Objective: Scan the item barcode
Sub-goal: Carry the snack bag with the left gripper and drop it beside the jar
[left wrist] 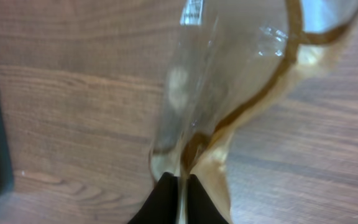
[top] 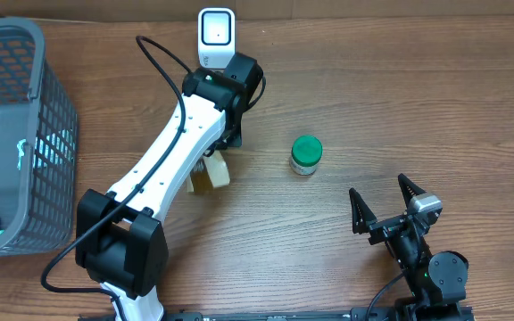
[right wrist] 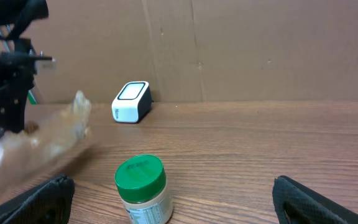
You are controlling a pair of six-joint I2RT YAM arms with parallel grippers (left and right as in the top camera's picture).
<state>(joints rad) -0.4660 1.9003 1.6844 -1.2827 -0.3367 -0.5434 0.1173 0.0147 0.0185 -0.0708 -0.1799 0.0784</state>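
On my overhead feed the left arm (top: 172, 152) has a long white link with a row of small dark screws along it, capped at each end by blocky black joint housings. A thin black cable (top: 141, 40) loops off its far end. The right arm (top: 418, 245) is all black apart from a small grey block (top: 426, 205); its jaws are black, tapered wedges.

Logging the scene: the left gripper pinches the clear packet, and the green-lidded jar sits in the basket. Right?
Not quite. The green-lidded jar stands on the table, outside the basket, as the overhead view shows. The left gripper does pinch the clear packet.
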